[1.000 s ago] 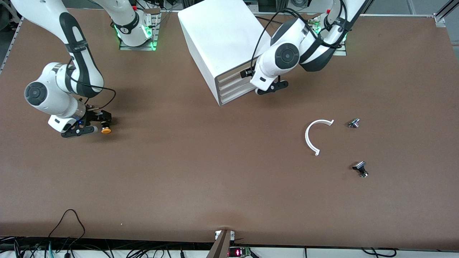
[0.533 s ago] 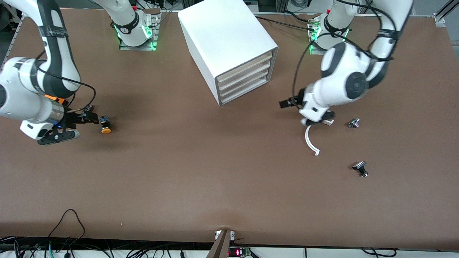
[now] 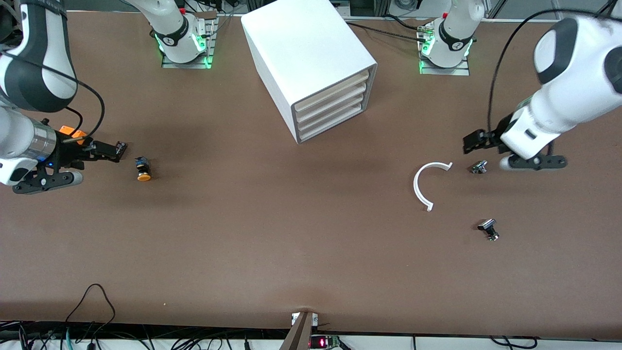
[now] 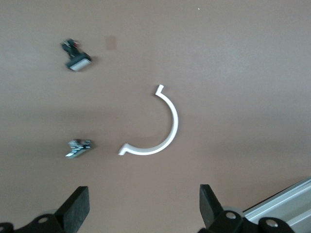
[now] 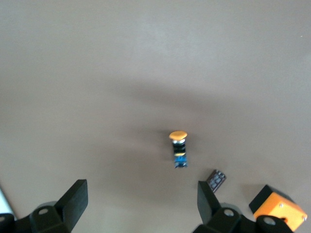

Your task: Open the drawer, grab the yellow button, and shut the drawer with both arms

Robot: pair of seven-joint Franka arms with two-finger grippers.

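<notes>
The brown table [image 3: 291, 233] is holding a few small things. Nearest the camera, a knob [image 3: 488, 229] is lying toward the left arm's end. A little farther are a white curved strip [image 3: 423, 183] and a second knob [image 3: 479, 166]. The button [image 3: 142, 170] is lying on its side toward the right arm's end, touching nothing. Farthest is the cabinet [image 3: 301, 53], its top drawer [image 3: 330, 92] sitting shut.

The right gripper [image 3: 73, 163] is hanging beside the button, jaws wide open and empty. The left gripper [image 3: 510, 151] is hanging by the second knob, jaws wide open and empty too.
</notes>
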